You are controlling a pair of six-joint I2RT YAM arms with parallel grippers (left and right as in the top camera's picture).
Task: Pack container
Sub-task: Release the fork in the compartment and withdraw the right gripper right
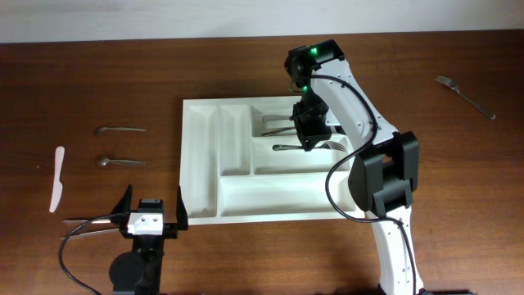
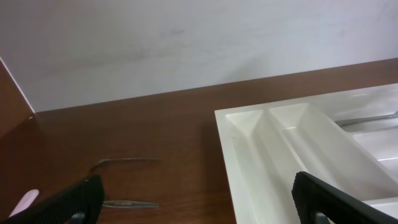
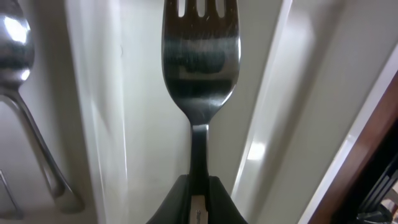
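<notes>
The white container (image 1: 205, 164) lies at the table's middle. My right gripper (image 1: 309, 135) reaches down into its wide middle compartment and is shut on a metal fork (image 1: 286, 148). In the right wrist view the fork (image 3: 201, 68) points away, and its handle is pinched between the fingertips of the gripper (image 3: 199, 199), low over the tray floor (image 3: 143, 124). A spoon (image 3: 15, 43) lies in the neighbouring compartment. My left gripper (image 1: 151, 209) stands open near the front edge, left of the container (image 2: 298, 143), with nothing between its fingers (image 2: 81, 199).
Two spoons (image 1: 120, 129) (image 1: 119, 161) and a white plastic knife (image 1: 57, 176) lie on the wood left of the container. Another fork (image 1: 465, 96) rests at the far right. More cutlery (image 1: 278, 123) sits in the tray's upper compartment.
</notes>
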